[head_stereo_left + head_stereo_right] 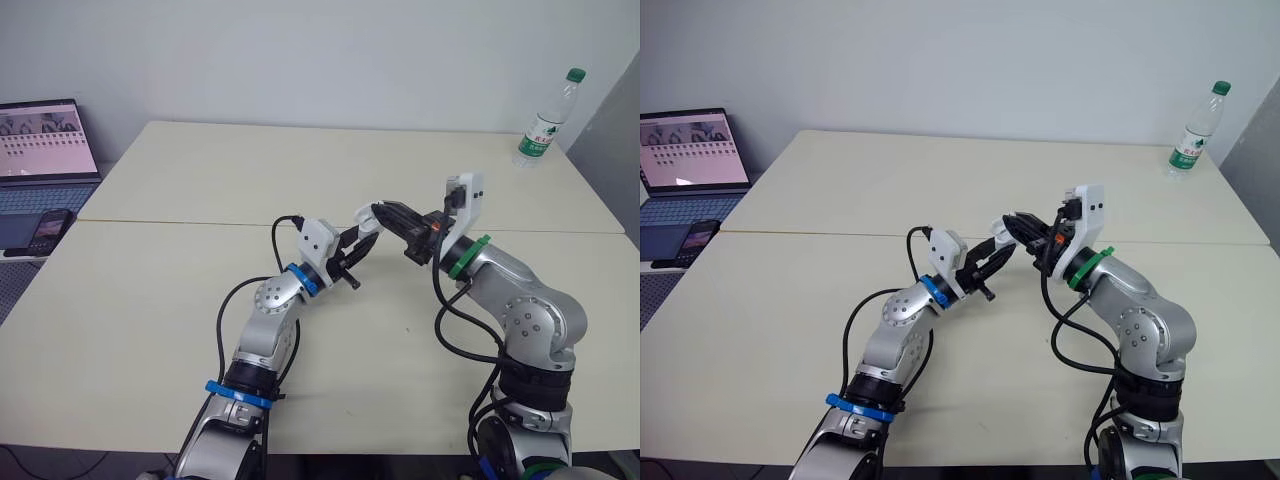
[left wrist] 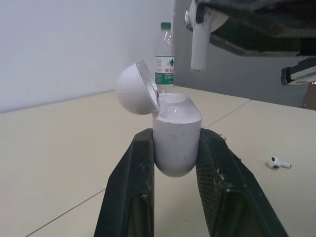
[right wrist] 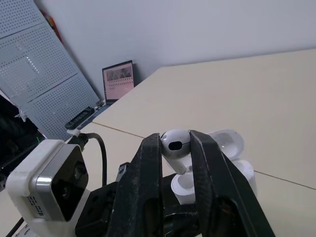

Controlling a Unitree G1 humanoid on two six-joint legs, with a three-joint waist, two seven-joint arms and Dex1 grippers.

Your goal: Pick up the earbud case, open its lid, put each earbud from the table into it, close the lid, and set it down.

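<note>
The left gripper [image 2: 177, 140] clamped the open-lidded earbud case [image 2: 177, 123] above the table [image 2: 59, 148]. The right gripper [image 3: 175, 139] pinched one earbud [image 3: 176, 144] just over it; the other earbud [image 2: 278, 162] lay on the table.

Open white case [image 2: 177, 140], earbud [image 2: 199, 44] above

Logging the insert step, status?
Left gripper shut on white rounded plastic earbud case, lid open. Right gripper shut on white earbud above the case. Second white earbud lies on beige table. Nothing blocking.

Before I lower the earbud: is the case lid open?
Open. The earbud case has its lid swung back, leaving the top exposed.
</note>
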